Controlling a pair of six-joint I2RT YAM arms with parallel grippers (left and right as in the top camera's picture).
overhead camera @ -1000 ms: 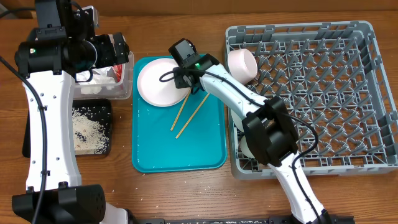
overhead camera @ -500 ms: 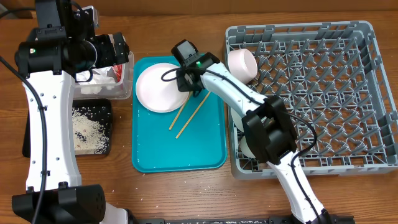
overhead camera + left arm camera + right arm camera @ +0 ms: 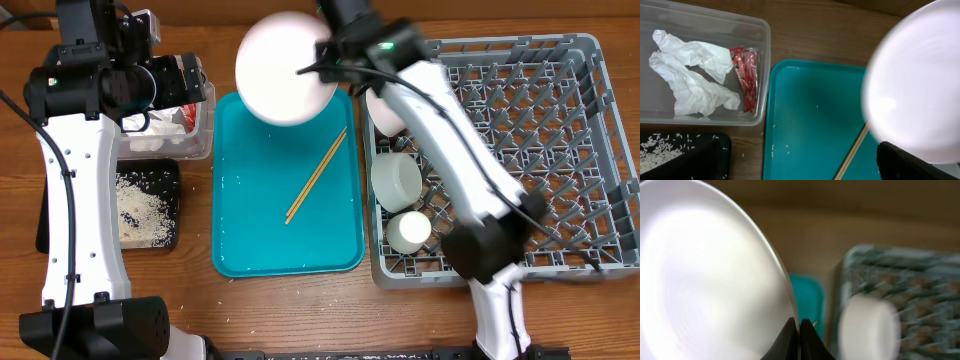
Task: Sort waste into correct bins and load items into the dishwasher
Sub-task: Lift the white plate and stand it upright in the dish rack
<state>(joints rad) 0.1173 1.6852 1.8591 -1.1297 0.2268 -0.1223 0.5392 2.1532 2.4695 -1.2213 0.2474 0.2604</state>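
Observation:
My right gripper (image 3: 799, 326) is shut on the rim of the pale pink plate (image 3: 288, 68) and holds it tilted, high above the back of the teal tray (image 3: 250, 240). The plate also shows in the left wrist view (image 3: 915, 85). Two chopsticks (image 3: 316, 175) lie on the tray. The grey dish rack (image 3: 520, 150) holds the pink bowl (image 3: 385, 105), the grey-green bowl (image 3: 395, 178) and the white cup (image 3: 408, 230). My left gripper (image 3: 180, 82) hovers open and empty over the clear tub (image 3: 765, 45), which holds the napkin (image 3: 690, 75) and the wrapper (image 3: 745, 75).
The black tray (image 3: 148, 205) with rice sits in front of the tub. A few rice grains (image 3: 774, 149) lie on the teal tray. The right arm spans the rack's left side.
My right gripper has lifted the plate off the teal tray, up and toward the back. The chopsticks shifted slightly on the tray. The left arm has not moved.

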